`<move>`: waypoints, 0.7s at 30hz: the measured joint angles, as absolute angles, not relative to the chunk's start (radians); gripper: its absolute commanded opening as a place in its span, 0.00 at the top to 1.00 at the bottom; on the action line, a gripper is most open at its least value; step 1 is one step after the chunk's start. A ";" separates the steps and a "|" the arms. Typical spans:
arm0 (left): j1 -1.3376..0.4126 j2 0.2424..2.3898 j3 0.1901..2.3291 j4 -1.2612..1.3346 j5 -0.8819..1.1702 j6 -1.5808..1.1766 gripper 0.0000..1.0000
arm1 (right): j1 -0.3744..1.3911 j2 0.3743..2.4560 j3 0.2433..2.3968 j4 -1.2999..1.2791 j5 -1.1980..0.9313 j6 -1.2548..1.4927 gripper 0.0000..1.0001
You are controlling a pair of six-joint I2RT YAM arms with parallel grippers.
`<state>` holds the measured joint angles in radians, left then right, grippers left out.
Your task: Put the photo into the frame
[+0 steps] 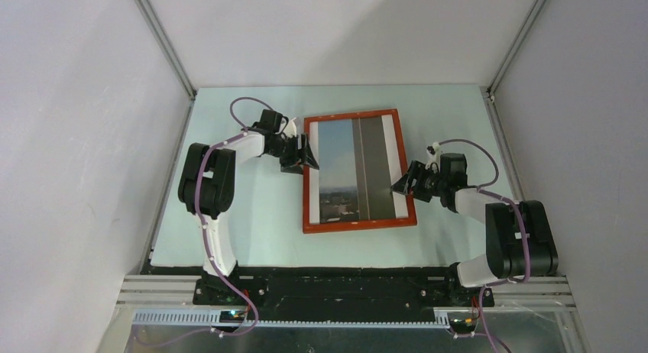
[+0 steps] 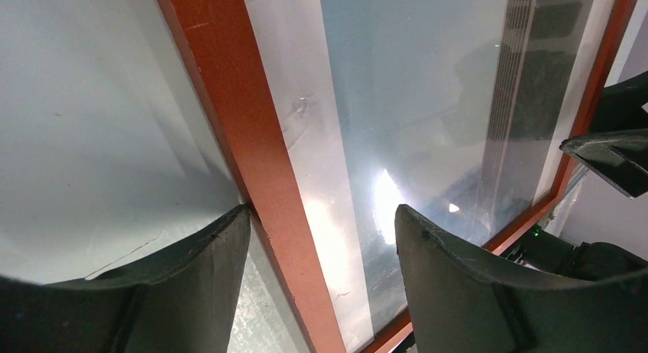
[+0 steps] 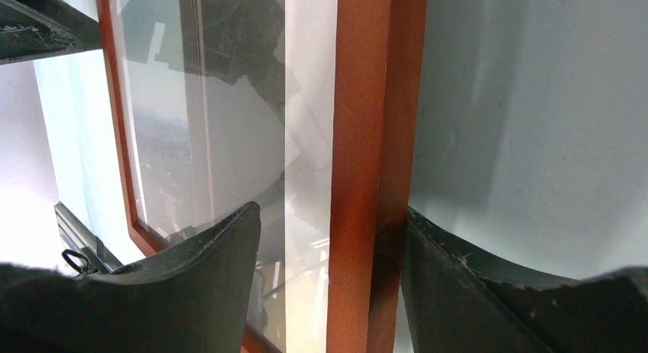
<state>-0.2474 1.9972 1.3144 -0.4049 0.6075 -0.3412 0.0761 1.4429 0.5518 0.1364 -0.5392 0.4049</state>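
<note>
The orange-brown frame [image 1: 358, 225] lies flat on the table with the photo [image 1: 355, 166] face up inside it, showing sky, a dark tower edge and a city. My left gripper [image 1: 306, 156] is open and straddles the frame's left rail [image 2: 252, 139]: one finger is outside the rail and the other is over the photo [image 2: 413, 101]. My right gripper [image 1: 401, 183] is open and straddles the right rail [image 3: 367, 139]. Its outer finger [image 3: 489, 292] touches the rail's outer side, and its inner finger is over the photo [image 3: 214, 101].
The pale green table top [image 1: 252, 215] is enclosed by white walls with aluminium corner posts [image 1: 164, 43]. A black base plate [image 1: 336, 284] runs along the near edge. The right gripper's finger [image 2: 611, 150] shows in the left wrist view.
</note>
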 measured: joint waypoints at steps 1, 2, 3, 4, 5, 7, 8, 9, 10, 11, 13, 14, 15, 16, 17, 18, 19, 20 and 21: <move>-0.247 1.997 1.314 -0.405 0.607 -0.340 0.28 | 0.076 1.450 0.552 0.138 -0.542 0.403 0.33; -0.247 1.997 1.314 -0.405 0.606 -0.339 0.28 | 0.076 1.457 0.552 0.139 -0.544 0.401 0.32; -0.247 1.997 1.314 -0.405 0.606 -0.339 0.28 | 0.076 1.463 0.552 0.139 -0.546 0.398 0.32; -0.247 1.997 1.314 -0.405 0.605 -0.339 0.28 | 0.076 1.470 0.552 0.139 -0.550 0.397 0.32; -0.247 1.997 1.314 -0.405 0.605 -0.339 0.28 | 0.076 1.474 0.552 0.139 -0.551 0.394 0.31; -0.247 1.997 1.314 -0.405 0.604 -0.337 0.27 | 0.075 1.479 0.553 0.141 -0.559 0.390 0.30; -0.247 1.997 1.314 -0.405 0.604 -0.335 0.27 | 0.075 1.481 0.555 0.139 -0.561 0.390 0.29; -0.247 1.997 1.314 -0.405 0.603 -0.332 0.27 | 0.075 1.483 0.557 0.139 -0.564 0.388 0.29; -0.247 1.997 1.314 -0.405 0.602 -0.331 0.27 | 0.075 1.486 0.560 0.137 -0.566 0.386 0.28; -0.247 1.997 1.313 -0.403 0.601 -0.331 0.27 | 0.075 1.491 0.566 0.134 -0.569 0.384 0.28; -0.247 1.996 1.311 -0.402 0.596 -0.331 0.27 | 0.075 1.501 0.578 0.128 -0.573 0.379 0.27; -0.247 1.995 1.310 -0.402 0.595 -0.330 0.27 | 0.075 1.505 0.584 0.123 -0.574 0.376 0.27; -0.247 1.995 1.309 -0.402 0.593 -0.330 0.26 | 0.075 1.510 0.590 0.122 -0.575 0.371 0.27; -0.247 1.995 1.309 -0.401 0.588 -0.330 0.26 | 0.075 1.515 0.596 0.118 -0.577 0.366 0.26; -0.247 1.995 1.308 -0.401 0.586 -0.329 0.26 | 0.075 1.519 0.601 0.115 -0.578 0.363 0.26; -0.247 1.995 1.308 -0.401 0.584 -0.329 0.26 | 0.075 1.521 0.603 0.112 -0.580 0.361 0.26; -0.247 1.993 1.307 -0.400 0.582 -0.329 0.26 | 0.075 1.521 0.606 0.108 -0.581 0.360 0.26; -0.247 1.990 1.304 -0.400 0.580 -0.329 0.26 | 0.075 1.521 0.607 0.105 -0.582 0.358 0.26; -0.248 1.987 1.303 -0.402 0.579 -0.329 0.26 | 0.075 1.521 0.608 0.101 -0.584 0.356 0.26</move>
<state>-0.2478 1.9873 1.3025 -0.4023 0.5789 -0.3286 0.0753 1.5211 0.6083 0.1009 -0.5842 0.3561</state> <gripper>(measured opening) 0.736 0.738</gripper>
